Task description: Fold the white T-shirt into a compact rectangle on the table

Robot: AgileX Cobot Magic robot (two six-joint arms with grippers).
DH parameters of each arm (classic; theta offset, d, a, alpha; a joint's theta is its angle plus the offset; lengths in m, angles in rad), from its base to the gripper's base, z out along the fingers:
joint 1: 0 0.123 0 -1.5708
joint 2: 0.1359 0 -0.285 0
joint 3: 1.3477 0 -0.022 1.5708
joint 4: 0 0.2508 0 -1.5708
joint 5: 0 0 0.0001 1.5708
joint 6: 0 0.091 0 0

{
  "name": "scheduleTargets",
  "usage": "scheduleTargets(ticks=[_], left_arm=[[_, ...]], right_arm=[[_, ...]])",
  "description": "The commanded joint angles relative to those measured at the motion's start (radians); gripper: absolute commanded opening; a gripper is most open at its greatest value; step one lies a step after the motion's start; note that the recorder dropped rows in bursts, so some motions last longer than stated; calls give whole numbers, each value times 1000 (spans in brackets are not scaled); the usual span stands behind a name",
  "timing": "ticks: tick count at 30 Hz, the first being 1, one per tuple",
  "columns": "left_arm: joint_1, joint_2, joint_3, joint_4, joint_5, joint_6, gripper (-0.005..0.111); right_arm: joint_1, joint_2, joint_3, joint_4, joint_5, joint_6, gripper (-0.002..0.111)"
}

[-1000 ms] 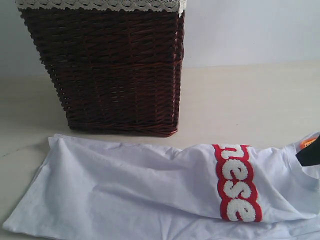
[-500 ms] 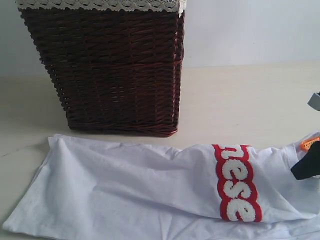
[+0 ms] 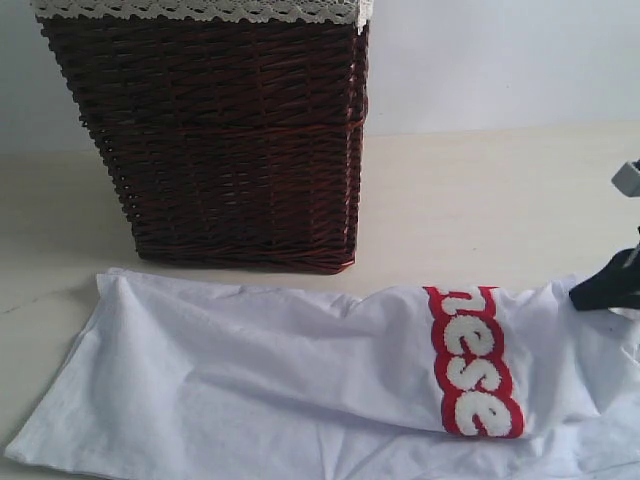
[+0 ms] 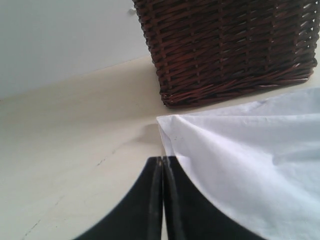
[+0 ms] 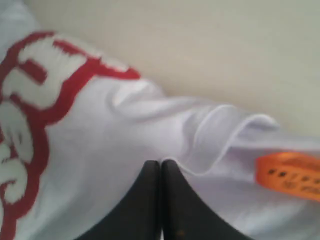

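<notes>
spanning the whole scene: pale counter (image 3: pixel 480 190). dark wicker basket (image 3: pixel 230 140) stands at the back. white t-shirt (image 3: pixel 250 390) lies spread in front of it, red-edged lettering (image 3: pixel 475 365) up. left gripper (image 4: pixel 162 161) closed, tips in the air, away from the shirt. right gripper (image 5: pixel 160 165) closed at the collar fold beside orange tag (image 5: pixel 290 175); cannot tell if cloth is pinched.

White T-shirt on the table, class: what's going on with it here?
A two-armed robot is working on the white T-shirt, which lies partly folded on the table in front of a wicker basket. The right claw is shut at the neckline, apparently pinching it. The left claw is shut in the air, off the shirt, with no clear grip.
</notes>
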Motion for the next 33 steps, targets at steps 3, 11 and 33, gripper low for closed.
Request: scheduleTargets(ticks=[3,11,33], left_arm=[[2,-7,2,-3,-6,-1,3],[2,-7,2,-3,-6,-1,3],[2,-7,2,-3,-6,-1,3]], right_arm=[[-3,-2,-10,248,-263,-139,0],[-3,2,-10,464,-333,-404,11],[257,-340,10,-168,189,-321,60]])
